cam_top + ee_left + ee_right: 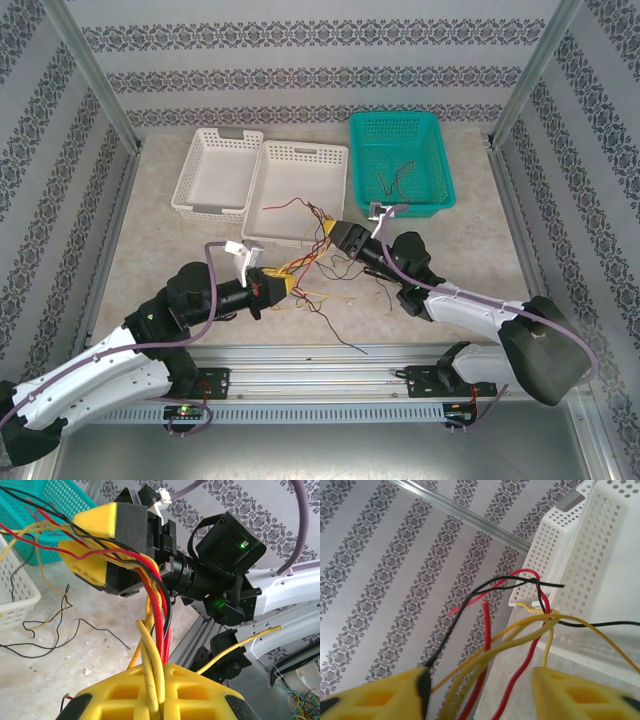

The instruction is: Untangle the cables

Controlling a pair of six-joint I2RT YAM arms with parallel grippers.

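The cables are a bunch of yellow, red and black wires stretched between my two grippers above the table. My left gripper is shut on one end of the bunch; in the left wrist view the yellow and red cables are pinched where its jaws meet. My right gripper is at the other end, by the white basket's front edge. Its jaws stand open, and the cables run loosely through the gap. It also appears in the left wrist view, with wires draped over its fingers.
Two white baskets and a teal basket stand at the back; the teal one holds a few thin wires. Loose dark wires trail on the table toward the near rail.
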